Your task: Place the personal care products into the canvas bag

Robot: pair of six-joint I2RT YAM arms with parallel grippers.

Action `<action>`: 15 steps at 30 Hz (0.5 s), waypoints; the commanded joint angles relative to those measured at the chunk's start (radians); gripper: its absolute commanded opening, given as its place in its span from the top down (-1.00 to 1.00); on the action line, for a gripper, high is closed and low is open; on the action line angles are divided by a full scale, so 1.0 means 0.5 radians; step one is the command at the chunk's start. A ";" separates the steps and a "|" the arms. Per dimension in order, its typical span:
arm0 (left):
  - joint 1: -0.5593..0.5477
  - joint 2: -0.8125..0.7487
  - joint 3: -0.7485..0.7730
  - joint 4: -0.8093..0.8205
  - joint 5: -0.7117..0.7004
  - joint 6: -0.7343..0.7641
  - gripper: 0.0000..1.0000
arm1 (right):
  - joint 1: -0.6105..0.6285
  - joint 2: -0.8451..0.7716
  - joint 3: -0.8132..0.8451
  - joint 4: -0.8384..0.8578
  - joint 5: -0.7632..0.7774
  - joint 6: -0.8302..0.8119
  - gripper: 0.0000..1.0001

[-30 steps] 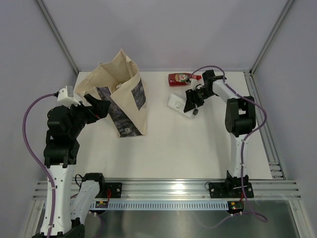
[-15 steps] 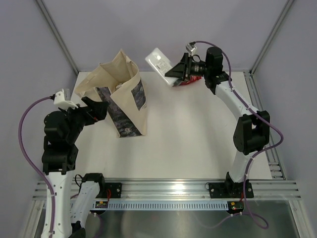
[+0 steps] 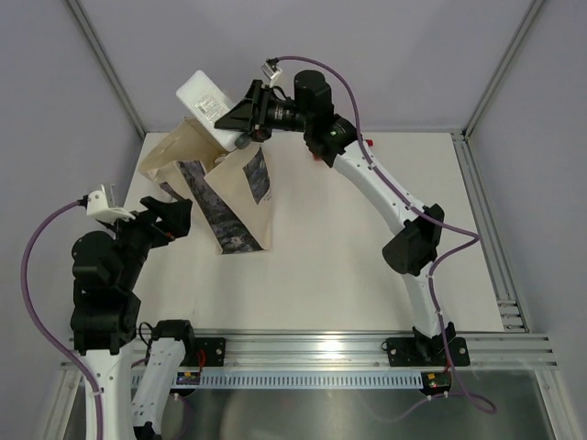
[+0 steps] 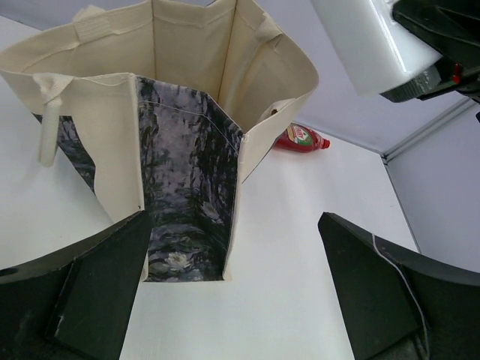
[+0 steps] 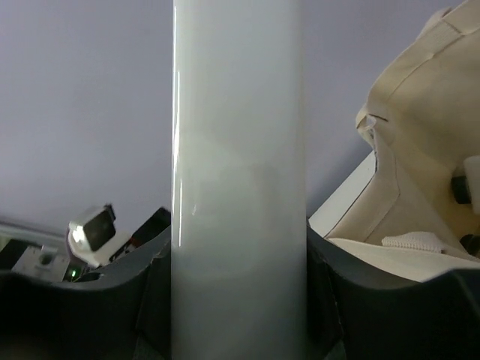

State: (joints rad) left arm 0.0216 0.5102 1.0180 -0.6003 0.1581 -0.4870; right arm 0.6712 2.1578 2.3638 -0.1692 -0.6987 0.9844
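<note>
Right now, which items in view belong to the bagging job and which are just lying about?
Job: white plastic bottle, held in right gripper; red plastic bottle on table; beige canvas bag.
Not job: aluminium rail; metal corner post.

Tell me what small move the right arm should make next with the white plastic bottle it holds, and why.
Probably lower the white plastic bottle toward the mouth of the beige canvas bag. The right gripper is clamped on it high above the rim, apparently near one edge of the opening, so a release from here might miss. The mouth stands open, so a short descent looks unobstructed.
</note>
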 commanded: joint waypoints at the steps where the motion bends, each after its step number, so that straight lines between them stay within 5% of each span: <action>1: 0.003 -0.115 0.010 -0.069 -0.120 0.014 -0.97 | 0.023 -0.048 0.267 -0.091 0.480 0.028 1.00; 6: 0.003 -0.180 -0.002 -0.116 -0.190 0.017 -0.98 | 0.069 -0.060 0.243 -0.241 0.612 -0.051 1.00; 15: 0.003 -0.164 -0.002 -0.100 -0.172 0.044 -0.97 | 0.099 -0.088 0.132 -0.367 0.698 -0.165 0.57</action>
State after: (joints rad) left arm 0.0216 0.4252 1.0180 -0.6655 0.0895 -0.4862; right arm 0.6979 2.1761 2.3970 -0.4942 -0.3805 0.9314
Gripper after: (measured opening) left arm 0.984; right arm 0.565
